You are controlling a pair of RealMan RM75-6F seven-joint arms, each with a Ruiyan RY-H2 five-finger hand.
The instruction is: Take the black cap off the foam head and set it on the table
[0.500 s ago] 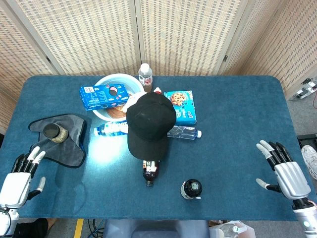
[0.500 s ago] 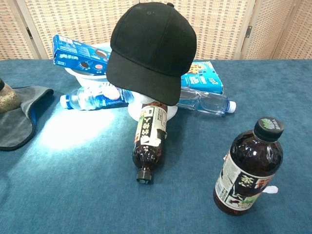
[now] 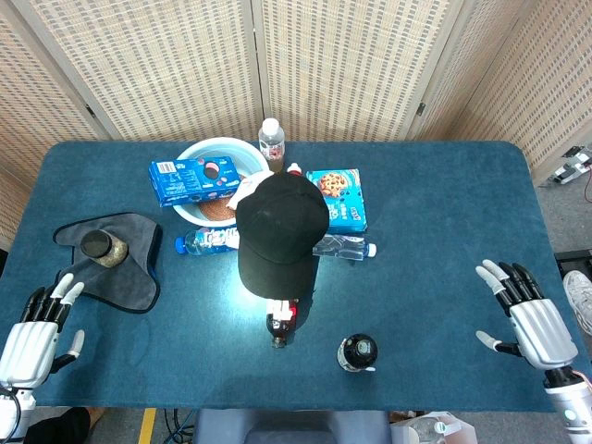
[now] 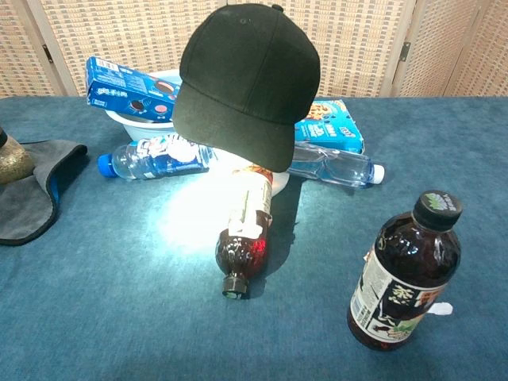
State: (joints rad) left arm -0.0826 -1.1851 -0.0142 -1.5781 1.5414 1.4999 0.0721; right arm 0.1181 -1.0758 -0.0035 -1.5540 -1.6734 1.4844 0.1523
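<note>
Both hands open and empty at the near table edge, well apart from the cap.

The left hand and right hand have fingers spread, holding nothing. The black cap sits mid-table on the foam head, long axis front to back, brim pointing toward the robot. Judged risk: a reach could knock the lying bottle or the upright bottle, or tip the head.

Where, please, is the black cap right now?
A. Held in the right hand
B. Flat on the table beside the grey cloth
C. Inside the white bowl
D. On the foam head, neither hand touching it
D: the black cap sits on the head, while the left hand and right hand hover open near the table's near corners.
</note>
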